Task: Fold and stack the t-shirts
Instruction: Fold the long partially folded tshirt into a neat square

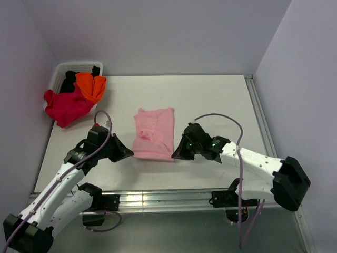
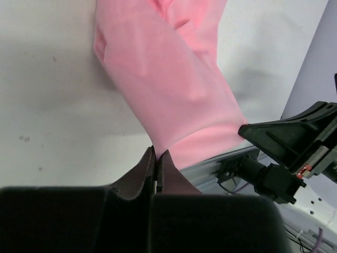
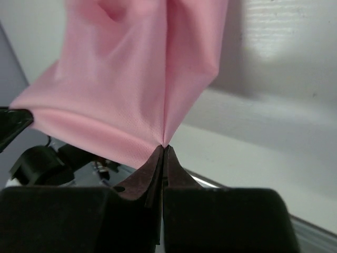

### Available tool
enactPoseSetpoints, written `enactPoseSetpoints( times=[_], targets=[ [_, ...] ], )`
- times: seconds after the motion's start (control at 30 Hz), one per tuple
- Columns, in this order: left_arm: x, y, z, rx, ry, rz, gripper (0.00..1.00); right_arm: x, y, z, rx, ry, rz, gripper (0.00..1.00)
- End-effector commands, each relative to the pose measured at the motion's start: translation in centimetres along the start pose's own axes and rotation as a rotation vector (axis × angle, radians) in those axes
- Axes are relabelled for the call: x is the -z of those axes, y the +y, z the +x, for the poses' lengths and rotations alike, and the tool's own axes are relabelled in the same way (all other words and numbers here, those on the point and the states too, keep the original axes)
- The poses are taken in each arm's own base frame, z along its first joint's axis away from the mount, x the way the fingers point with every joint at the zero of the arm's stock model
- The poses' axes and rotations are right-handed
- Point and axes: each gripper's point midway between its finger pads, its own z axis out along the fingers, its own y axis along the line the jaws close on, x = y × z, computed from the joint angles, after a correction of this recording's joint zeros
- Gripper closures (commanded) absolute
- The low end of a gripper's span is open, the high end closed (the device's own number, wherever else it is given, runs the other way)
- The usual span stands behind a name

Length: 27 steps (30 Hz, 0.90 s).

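Note:
The light pink t-shirt (image 1: 154,133) lies partly folded in the middle of the table. My left gripper (image 1: 131,153) is shut on its near left corner, and the cloth rises pinched from the jaw tips in the left wrist view (image 2: 174,89). My right gripper (image 1: 174,155) is shut on its near right corner, and the cloth (image 3: 131,89) fans out from the tips. The near edge is lifted between the two grippers. The crimson t-shirt (image 1: 66,107), orange t-shirt (image 1: 90,86) and black t-shirt (image 1: 68,83) lie heaped at the far left.
A white basket (image 1: 63,69) at the far left corner holds the heaped shirts, which spill over its rim onto the table. A metal rail (image 1: 168,197) runs along the table's near edge. Walls close in on the left, back and right.

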Motion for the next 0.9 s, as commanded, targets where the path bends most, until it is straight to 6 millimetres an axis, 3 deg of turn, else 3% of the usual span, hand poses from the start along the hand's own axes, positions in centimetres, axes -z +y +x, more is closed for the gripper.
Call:
enactPoseSetpoints(
  times=[0.0, 0.2, 0.37, 0.5, 0.53, 0.6, 0.63, 0.67, 0.7, 0.73, 0.77, 0.8, 0.83, 0.87],
  targets=[
    [2.6, 0.0, -1.1, 0.014, -0.052, -0.061, 1.00, 2.6, -3.0, 0.0, -0.024, -0.042, 0.134, 1.00],
    [3.3, -2.7, -2.9, -0.002, -0.065, -0.041, 1.00, 5.3, -0.6, -1.8, 0.021, -0.082, 0.136, 1.00],
    [2.5, -4.5, -4.4, -0.012, -0.072, -0.024, 1.00, 4.7, 0.1, -2.6, 0.045, -0.071, 0.163, 1.00],
    [1.5, -5.7, -6.1, -0.035, -0.084, -0.034, 1.00, 4.1, 1.8, -4.9, 0.062, -0.095, 0.158, 1.00],
    [0.4, -5.4, -6.4, -0.032, -0.065, -0.058, 1.00, 3.2, 1.4, -5.7, 0.073, -0.084, 0.192, 1.00],
    [-0.3, -6.2, -8.5, -0.042, -0.089, -0.048, 1.00, 3.1, 3.6, -8.2, 0.087, -0.106, 0.173, 1.00],
    [-1.8, -5.8, -8.9, -0.030, -0.052, -0.070, 1.00, 1.8, 2.7, -9.5, 0.090, -0.086, 0.227, 1.00],
    [-2.5, -5.9, -9.8, -0.035, -0.050, -0.071, 1.00, 2.2, 5.0, -11.8, 0.096, -0.124, 0.194, 1.00],
    [-2.7, -6.8, -12.3, -0.030, -0.093, -0.056, 1.00, 1.8, 5.6, -13.1, 0.102, -0.129, 0.195, 1.00],
    [-5.0, -5.8, -13.1, -0.008, -0.049, -0.098, 0.99, 0.0, 4.4, -14.5, 0.098, -0.096, 0.254, 1.00],
    [-6.0, -5.7, -14.2, -0.016, -0.040, -0.105, 0.95, 0.5, 7.0, -17.4, 0.106, -0.144, 0.212, 1.00],
    [-6.2, -7.0, -17.1, -0.023, -0.074, -0.080, 0.87, 0.1, 6.7, -18.3, 0.102, -0.126, 0.244, 0.91],
    [-9.5, -5.4, -17.6, -0.004, -0.004, -0.119, 0.35, -2.5, 5.3, -19.3, 0.092, -0.089, 0.308, 0.74],
    [-9.9, -7.4, -20.4, -0.054, -0.035, -0.085, 0.01, -2.0, 6.9, -22.3, 0.078, -0.134, 0.276, 0.54]
  ],
)
